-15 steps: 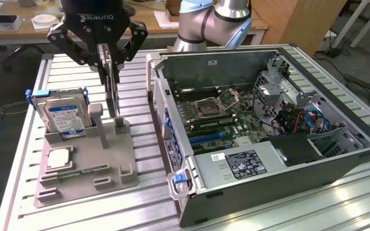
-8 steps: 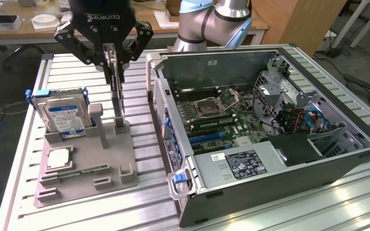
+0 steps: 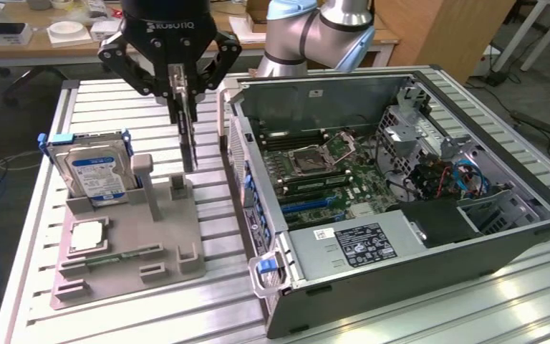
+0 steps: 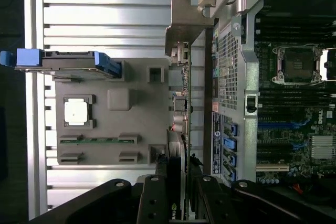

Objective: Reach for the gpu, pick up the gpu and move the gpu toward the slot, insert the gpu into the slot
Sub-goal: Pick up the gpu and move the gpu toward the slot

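Exterior view: tool (image 3: 181, 107) is clamped on the gpu (image 3: 188, 143), card hanging upright over the gray holder (image 3: 132, 236) on the tabletop (image 3: 198, 315), beside the open case (image 3: 428, 261).

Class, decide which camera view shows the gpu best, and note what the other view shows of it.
The wrist view: the gpu runs lengthwise from the claw to its pale bracket. The exterior view shows it edge-on, a thin dark strip gripped in the claw beside the computer case.
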### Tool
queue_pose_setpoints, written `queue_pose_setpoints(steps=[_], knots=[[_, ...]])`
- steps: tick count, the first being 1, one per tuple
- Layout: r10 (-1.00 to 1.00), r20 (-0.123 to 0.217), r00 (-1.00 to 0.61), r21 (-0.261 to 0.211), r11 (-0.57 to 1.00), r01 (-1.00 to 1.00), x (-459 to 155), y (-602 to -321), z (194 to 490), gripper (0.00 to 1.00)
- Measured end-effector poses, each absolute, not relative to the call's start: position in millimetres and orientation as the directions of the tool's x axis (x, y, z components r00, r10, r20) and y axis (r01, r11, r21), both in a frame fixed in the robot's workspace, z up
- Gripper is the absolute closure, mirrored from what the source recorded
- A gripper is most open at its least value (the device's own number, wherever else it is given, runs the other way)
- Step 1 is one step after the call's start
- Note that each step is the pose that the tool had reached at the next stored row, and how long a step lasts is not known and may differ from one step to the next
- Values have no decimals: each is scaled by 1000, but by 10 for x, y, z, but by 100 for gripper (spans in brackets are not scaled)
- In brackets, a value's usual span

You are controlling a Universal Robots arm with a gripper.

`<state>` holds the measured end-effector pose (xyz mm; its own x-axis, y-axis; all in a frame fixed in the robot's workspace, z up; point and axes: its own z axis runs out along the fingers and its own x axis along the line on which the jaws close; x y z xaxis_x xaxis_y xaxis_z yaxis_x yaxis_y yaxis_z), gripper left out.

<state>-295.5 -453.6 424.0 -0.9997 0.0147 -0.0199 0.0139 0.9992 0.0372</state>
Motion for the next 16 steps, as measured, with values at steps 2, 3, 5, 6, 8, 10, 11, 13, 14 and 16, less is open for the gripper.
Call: queue_pose_setpoints(steps=[2,3,5,6,8,10,11,13,14,16], knots=[[15,-20,-1000,37,999,14,-2919,-4536,4240,74],[15,-20,-1000,37,999,14,-2901,-4536,4240,74],[15,-20,-1000,37,999,14,-2865,-4536,4240,74],[15,-20,-1000,37,999,14,-2826,-4536,4240,74],[15,-20,-1000,38,999,14,-2769,-4536,4240,74],[15,-20,-1000,38,999,14,-2730,-4536,4240,74],[15,-20,-1000,38,999,14,-2711,-4536,4240,74],[15,-20,-1000,38,999,14,-2670,-4536,4240,74],[15,-20,-1000,38,999,14,-2650,-4536,4240,74],[15,-20,-1000,39,999,14,-2609,-4536,4240,74]])
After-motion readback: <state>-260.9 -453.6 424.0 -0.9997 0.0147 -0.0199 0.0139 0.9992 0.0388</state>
